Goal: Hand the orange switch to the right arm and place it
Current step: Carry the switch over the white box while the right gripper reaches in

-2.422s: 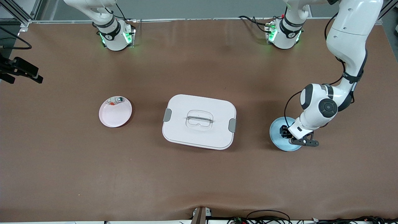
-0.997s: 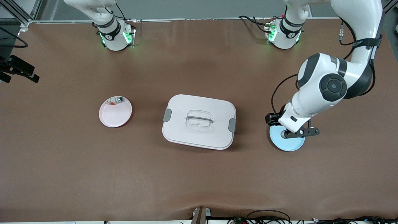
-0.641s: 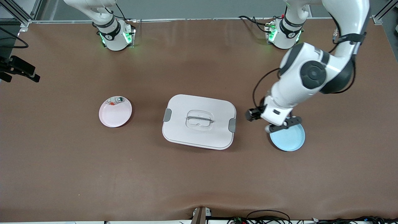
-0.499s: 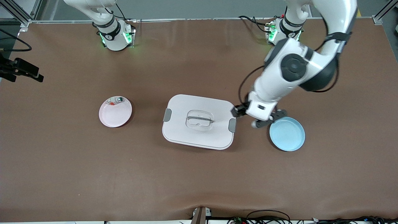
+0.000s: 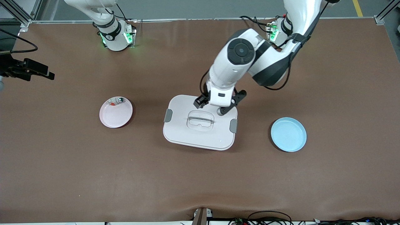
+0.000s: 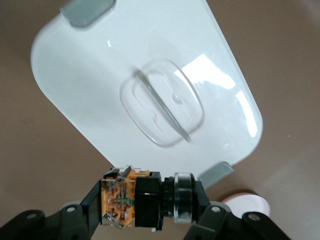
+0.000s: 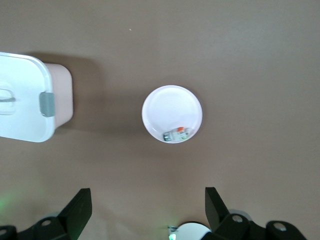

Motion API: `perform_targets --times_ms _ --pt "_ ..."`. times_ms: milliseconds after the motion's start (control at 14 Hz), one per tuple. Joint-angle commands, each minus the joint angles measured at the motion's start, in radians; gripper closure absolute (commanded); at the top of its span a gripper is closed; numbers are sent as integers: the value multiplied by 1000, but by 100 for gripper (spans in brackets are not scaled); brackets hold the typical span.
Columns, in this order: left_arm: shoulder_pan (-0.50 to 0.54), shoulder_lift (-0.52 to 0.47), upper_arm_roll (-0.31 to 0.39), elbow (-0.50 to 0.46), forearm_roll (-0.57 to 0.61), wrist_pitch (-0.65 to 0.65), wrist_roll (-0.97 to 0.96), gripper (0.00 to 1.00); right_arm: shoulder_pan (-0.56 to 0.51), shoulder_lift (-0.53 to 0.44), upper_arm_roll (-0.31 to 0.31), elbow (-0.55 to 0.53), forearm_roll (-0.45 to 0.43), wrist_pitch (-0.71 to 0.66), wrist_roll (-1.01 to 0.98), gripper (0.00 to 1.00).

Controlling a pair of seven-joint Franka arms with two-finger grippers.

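Comparing with 0.5 s ago, we log the left gripper [image 5: 201,102] shifted from the gap between box and blue plate to above the box [image 5: 187,137], near the lid edge toward the robot bases, centre of the front view. Over the 2.4 s span it went from low over the blue plate [image 5: 289,135] to here; that plate now lies bare at right of the frame. Pink plate [image 5: 115,117], box and blue plate have not moved.

Left wrist view: the fingers [image 6: 90,207] are fairly wide apart, clamped on the switch [image 6: 142,200], which lies crosswise between them at the bottom of that frame, its clear orange-filled end toward one finger and its round cap toward the other. It is up in the air over the lid, whose handle recess [image 6: 162,107] shows mid-frame.

Right gripper [image 7: 145,205] is spread wide, holding nothing, high over the table; the right arm is starting to move. In its view the pink plate [image 7: 172,107] sits mid-frame with a small silver-orange piece [image 7: 176,134] at its rim. In the front view the black mount at the left edge now reaches a little farther into the frame.

Room: bare brown table [image 5: 200,181] fills the lower front view and the strip between pink plate and box. Box edges and grey latches [image 5: 168,115] are clear of both plates.
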Motion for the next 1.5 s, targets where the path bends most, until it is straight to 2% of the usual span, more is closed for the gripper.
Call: perform_targets --times_ms 0,285,570,926,1068,1425 --pt "-45 32 -1 53 -37 47 -150 100 -24 -76 11 -147 102 86 7 0" --pt "-108 49 -1 54 -91 171 -330 100 -24 -248 13 -473 258 321 8 0" --pt "-134 69 -2 56 -116 218 -462 100 2 -365 25 -717 468 511 8 0" --pt "-147 83 -2 56 -129 222 -545 100 184 -419 25 -868 580 758 10 0" --pt "-147 83 -2 56 -149 222 -547 100 253 -416 25 -903 663 830 10 0" --pt "-145 83 -1 56 -149 222 -547 100 364 -380 25 -919 789 969 4 0"
